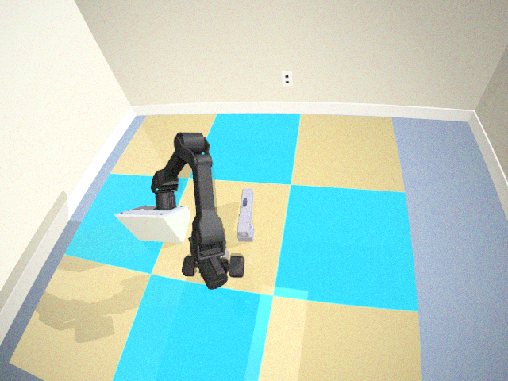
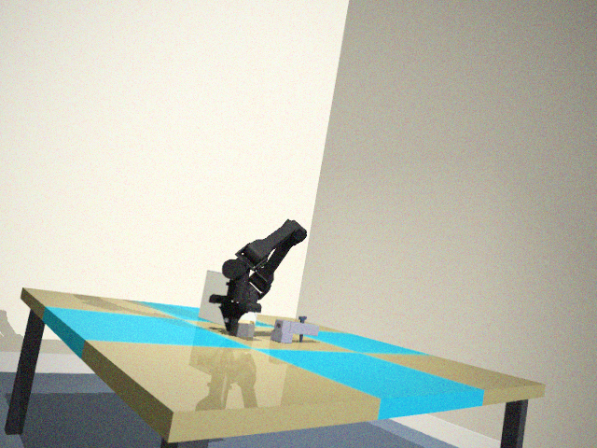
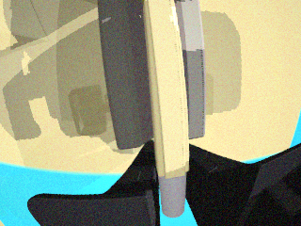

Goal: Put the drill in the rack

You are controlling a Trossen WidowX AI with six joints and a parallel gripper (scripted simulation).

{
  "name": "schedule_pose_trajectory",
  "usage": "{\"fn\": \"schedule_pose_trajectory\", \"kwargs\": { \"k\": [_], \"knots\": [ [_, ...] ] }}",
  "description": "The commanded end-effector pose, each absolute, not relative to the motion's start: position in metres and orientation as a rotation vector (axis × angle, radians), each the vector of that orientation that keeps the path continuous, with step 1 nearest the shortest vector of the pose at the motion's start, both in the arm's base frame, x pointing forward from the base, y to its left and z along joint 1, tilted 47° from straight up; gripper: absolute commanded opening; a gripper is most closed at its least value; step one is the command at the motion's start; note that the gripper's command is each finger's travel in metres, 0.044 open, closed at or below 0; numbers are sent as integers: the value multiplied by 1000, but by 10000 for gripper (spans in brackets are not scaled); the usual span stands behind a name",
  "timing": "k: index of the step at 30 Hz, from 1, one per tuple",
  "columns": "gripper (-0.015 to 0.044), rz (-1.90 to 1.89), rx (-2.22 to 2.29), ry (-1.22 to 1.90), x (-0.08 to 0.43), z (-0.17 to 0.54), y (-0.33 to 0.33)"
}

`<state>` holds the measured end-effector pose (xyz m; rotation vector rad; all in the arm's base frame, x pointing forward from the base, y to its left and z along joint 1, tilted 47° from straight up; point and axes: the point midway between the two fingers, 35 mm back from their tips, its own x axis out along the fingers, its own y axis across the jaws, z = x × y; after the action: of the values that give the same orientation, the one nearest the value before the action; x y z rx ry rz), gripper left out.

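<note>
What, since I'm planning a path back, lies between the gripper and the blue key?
In the exterior view, the gray rack and the lavender holder's block end lie between them.

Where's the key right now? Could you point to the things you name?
In the exterior view, the dark key (image 1: 244, 202) (image 2: 302, 319) stands upright through the pale fixture's (image 1: 246, 217) (image 2: 284, 331) arm, right of the gripper (image 2: 232, 332).
</note>
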<state>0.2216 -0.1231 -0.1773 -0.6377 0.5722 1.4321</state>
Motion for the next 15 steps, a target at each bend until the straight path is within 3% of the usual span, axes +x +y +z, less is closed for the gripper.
{"fn": "schedule_pose_trajectory", "kwargs": {
  "k": [1, 15],
  "knots": [
    [0, 1443, -623, 571, 220, -181, -116],
    [0, 1443, -623, 571, 219, -181, -115]
  ]
}}
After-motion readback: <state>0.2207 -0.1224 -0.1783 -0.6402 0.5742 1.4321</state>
